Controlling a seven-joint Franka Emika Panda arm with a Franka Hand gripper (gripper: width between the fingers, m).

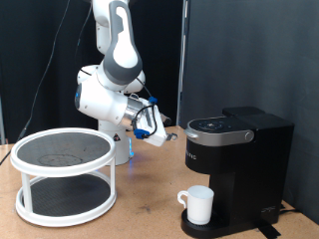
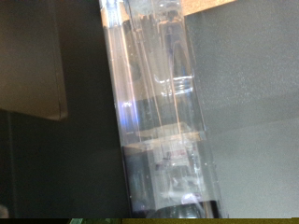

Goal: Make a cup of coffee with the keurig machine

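The black keurig machine (image 1: 235,157) stands at the exterior view's right with its lid down. The white cup (image 1: 198,204) stands upright on the machine's round drip tray, under the spout, handle towards the exterior view's left. My gripper (image 1: 151,122) hangs in the air to the left of the machine's top, level with the lid and apart from it. Only its grey fingers show at its tip. The wrist view is filled by a clear, glassy upright piece (image 2: 154,112) against dark and grey surfaces. It is the machine's water tank. The cup does not show there.
A white two-tier round tray stand (image 1: 64,175) with dark shelves stands at the exterior view's left on the wooden table (image 1: 150,214). A black curtain hangs behind. A thin vertical pole (image 1: 183,60) stands behind the machine.
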